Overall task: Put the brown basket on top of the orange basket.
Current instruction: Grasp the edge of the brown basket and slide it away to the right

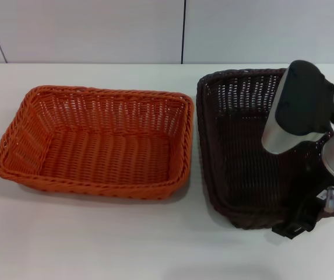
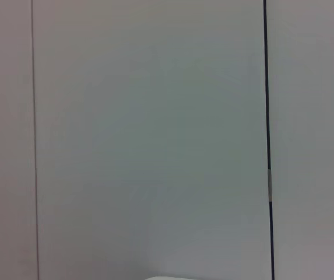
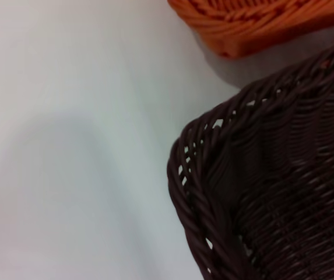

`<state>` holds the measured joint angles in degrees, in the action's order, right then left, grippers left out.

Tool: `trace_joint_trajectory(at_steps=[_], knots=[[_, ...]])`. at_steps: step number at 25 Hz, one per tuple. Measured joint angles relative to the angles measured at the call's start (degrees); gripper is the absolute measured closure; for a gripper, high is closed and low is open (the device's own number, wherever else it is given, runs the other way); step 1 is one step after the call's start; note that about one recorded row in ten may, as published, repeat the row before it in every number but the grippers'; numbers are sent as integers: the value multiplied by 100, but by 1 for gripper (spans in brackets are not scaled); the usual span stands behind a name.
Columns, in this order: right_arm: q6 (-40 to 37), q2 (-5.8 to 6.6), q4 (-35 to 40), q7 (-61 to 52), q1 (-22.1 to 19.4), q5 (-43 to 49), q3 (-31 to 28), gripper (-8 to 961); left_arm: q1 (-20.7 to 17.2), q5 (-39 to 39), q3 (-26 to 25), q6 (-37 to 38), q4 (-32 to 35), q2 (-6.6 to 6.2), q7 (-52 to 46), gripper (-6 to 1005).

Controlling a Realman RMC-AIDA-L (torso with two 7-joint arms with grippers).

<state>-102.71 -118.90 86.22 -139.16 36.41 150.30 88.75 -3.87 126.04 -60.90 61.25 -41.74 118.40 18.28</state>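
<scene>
Head: right gripper (image 1: 306,219) at near rim of brown basket (image 1: 236,146), just right of orange basket (image 1: 97,140) on table (image 1: 97,245); finger state cannot be told. Left wrist: blank wall. Right wrist: brown rim close. Confirm rim hold, lift level before crossing.

White table (image 1: 97,245) against a pale panelled wall (image 1: 97,29), vertical dark seam at roughly 12 o'clock. Orange basket (image 1: 97,143) sits at 9 o'clock from centre, upright, open side up, nothing inside. Brown basket (image 1: 239,151) lies at 3 o'clock, just beside the orange one, rims near but apart. Right arm (image 1: 301,111) enters from 3–4 o'clock and reaches over the brown basket's right side, its wrist low at the near right corner, about 4 o'clock. Right gripper's fingers hidden behind arm housing.
</scene>
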Motion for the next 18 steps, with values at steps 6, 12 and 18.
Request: trace_joint_trajectory(at_steps=[6, 12, 18], knots=[[48, -2, 8, -21, -7, 5, 105, 384, 23, 20, 0, 1, 24, -8, 0, 242], [71, -10, 113, -98, -35, -4, 119, 618, 42, 26, 0, 29, 84, -9, 0, 242], [112, -25, 386, -190, -161, 5, 120, 707, 44, 38, 8, 35, 100, -14, 0, 242]])
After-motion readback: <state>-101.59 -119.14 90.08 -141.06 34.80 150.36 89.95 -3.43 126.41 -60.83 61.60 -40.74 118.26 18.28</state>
